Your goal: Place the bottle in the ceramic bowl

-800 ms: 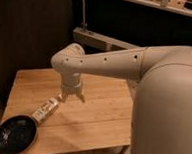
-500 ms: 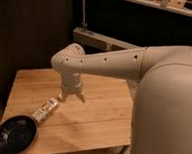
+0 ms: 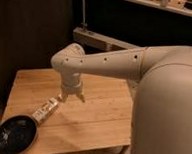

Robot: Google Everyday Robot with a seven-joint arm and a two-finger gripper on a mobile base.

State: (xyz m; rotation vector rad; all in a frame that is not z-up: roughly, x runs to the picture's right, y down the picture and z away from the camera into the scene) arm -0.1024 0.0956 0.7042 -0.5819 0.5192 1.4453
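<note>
A small clear bottle (image 3: pixel 46 109) with a pale label lies on its side on the wooden table (image 3: pixel 96 116), just up and right of the glossy black ceramic bowl (image 3: pixel 14 133) at the table's front left corner. My gripper (image 3: pixel 72 96) points straight down above the table, a little to the right of the bottle's upper end. Its fingers are spread apart with nothing between them.
My white arm reaches in from the right and its bulky body covers the right side of the view. Behind the table stand a dark wall, a metal frame and a pole (image 3: pixel 83 10).
</note>
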